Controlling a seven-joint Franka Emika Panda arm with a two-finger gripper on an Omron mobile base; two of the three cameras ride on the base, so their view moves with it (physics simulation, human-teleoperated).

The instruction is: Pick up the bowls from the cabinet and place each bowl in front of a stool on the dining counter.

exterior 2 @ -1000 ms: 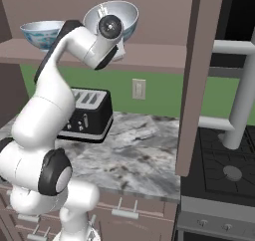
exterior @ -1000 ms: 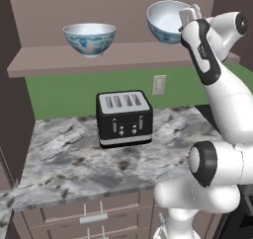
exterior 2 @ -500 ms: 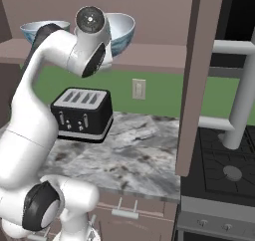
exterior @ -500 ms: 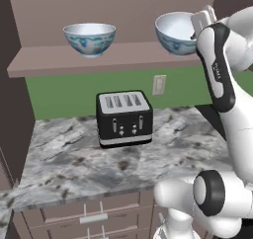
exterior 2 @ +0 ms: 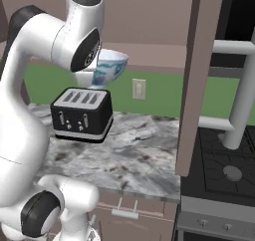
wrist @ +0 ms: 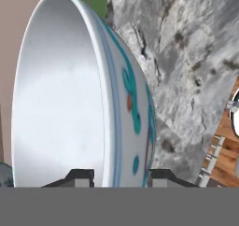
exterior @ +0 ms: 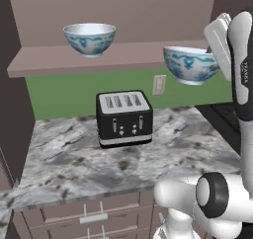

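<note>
One white bowl point(exterior: 190, 65) with a blue-green pattern hangs in the air below and in front of the cabinet shelf point(exterior: 133, 55), above the worktop to the right of the toaster. My gripper point(exterior: 214, 59) is shut on its right rim. In the hand view the bowl point(wrist: 70, 94) stands on edge, with its rim between the fingertips point(wrist: 81, 176) of the gripper point(wrist: 121, 176). In the right base view the bowl point(exterior 2: 107, 68) peeks out from behind my arm. A second bowl point(exterior: 90, 39) sits upright at the left of the shelf. The stool and the dining counter are out of view.
A black toaster point(exterior: 123, 118) stands on the marbled worktop point(exterior: 69, 159) under the shelf, with drawers point(exterior: 89, 213) below. An open brown cabinet door point(exterior 2: 194, 80) juts out on the right. Beyond it lies a stove point(exterior 2: 224, 170). A wall outlet point(exterior: 159, 84) sits behind the toaster.
The held bowl has come off the shelf and dropped down and slightly right, now hanging below shelf level. The arm has swung with it. The other bowl and the toaster have not moved.
</note>
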